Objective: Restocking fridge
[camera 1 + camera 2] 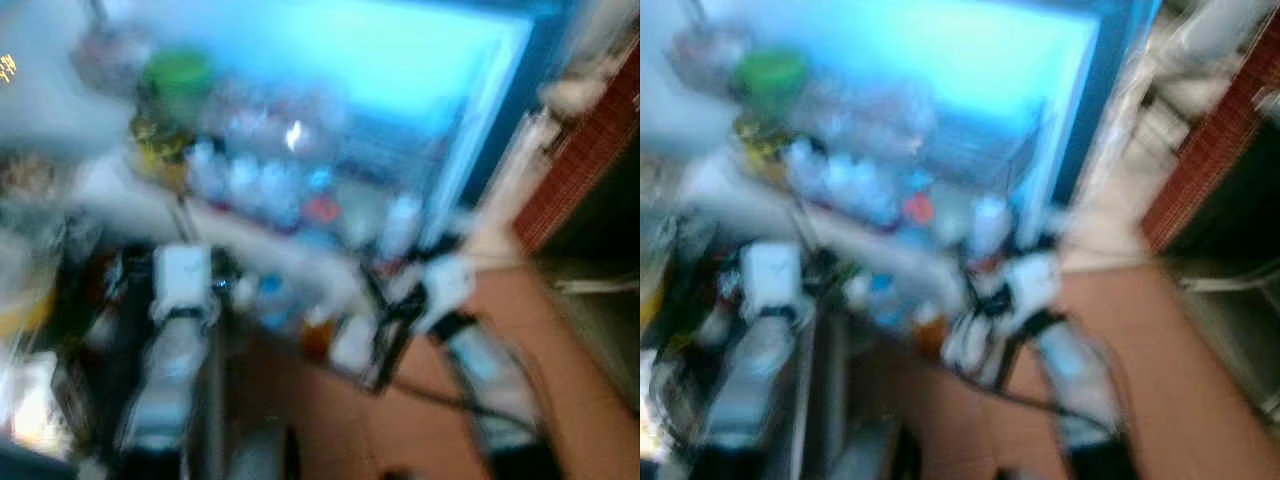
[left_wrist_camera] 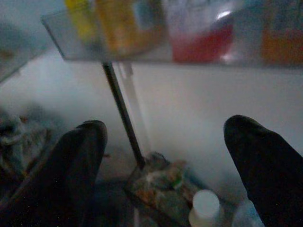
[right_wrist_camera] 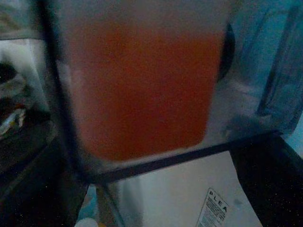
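Left jaws (image 2: 165,161) apart, right jaws (image 3: 142,142) unclear, 1 orange container (image 3: 142,85) close ahead

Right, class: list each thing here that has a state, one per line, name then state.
Blue-lit fridge: open, shelves stocked.
Left claw: open, holding nothing.
Right claw: cannot tell; clear container of orange-red liquid sits close before it.
Small white-capped bottle: capped, upright.

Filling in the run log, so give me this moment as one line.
scene: open fridge, head views blurred | left hand: open, empty, below door shelf | right hand: close to container of orange liquid, grip unclear
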You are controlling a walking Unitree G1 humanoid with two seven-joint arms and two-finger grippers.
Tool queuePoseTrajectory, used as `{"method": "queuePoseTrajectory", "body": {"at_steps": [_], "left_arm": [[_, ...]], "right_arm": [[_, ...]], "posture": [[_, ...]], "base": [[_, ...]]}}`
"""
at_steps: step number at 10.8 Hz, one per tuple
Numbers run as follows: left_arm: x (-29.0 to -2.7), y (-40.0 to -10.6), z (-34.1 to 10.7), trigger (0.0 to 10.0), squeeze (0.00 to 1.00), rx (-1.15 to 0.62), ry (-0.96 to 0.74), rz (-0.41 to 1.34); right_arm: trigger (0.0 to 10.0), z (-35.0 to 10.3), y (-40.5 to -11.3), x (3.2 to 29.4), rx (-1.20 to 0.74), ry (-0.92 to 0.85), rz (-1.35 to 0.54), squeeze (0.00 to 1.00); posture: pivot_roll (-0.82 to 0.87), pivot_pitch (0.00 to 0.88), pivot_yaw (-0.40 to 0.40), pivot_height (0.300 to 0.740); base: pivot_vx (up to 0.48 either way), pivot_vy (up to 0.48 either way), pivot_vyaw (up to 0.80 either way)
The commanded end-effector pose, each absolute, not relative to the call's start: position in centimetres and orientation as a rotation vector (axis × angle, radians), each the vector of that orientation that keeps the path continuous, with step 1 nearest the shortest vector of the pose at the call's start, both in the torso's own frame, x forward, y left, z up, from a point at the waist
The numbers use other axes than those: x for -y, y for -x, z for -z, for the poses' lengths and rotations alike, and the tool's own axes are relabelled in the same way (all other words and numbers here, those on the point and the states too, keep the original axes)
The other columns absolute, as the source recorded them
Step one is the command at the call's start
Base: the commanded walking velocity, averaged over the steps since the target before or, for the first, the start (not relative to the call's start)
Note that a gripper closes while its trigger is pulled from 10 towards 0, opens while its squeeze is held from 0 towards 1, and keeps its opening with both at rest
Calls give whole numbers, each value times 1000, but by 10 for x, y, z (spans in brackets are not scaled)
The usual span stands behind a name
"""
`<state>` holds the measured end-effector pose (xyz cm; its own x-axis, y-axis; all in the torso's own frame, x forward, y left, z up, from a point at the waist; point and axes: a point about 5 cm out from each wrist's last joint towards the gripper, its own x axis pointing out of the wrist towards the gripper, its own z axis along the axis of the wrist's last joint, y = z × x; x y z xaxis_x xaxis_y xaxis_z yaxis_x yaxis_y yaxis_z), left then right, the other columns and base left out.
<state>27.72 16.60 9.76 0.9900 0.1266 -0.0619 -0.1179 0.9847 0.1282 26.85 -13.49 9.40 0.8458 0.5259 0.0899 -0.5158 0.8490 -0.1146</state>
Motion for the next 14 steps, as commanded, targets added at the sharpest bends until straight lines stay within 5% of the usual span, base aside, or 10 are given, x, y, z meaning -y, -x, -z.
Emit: {"method": "queuePoseTrajectory", "body": {"at_steps": [1,3,8,14], "left_arm": [[-163,-276,-98,10000,0,-68,-135,-118],[-163,-275,-99,10000,0,-62,-152,-114],[-164,-269,-95,10000,0,-80,-159,-93],[-165,-267,-95,10000,0,-84,-169,-85]], "right_arm": [[10000,-129,-279,141,287,131,-506,1000],[10000,-128,-282,142,276,139,-485,0],[10000,-141,-320,199,256,281,-95,0],[10000,-139,-327,195,282,312,-77,0]], "posture": [[75,9,8,740],[76,12,12,740],[83,19,15,740],[91,25,26,740]], "base": [[0,0,0],[0,0,0],[0,0,0],[0,-400,0]]}}
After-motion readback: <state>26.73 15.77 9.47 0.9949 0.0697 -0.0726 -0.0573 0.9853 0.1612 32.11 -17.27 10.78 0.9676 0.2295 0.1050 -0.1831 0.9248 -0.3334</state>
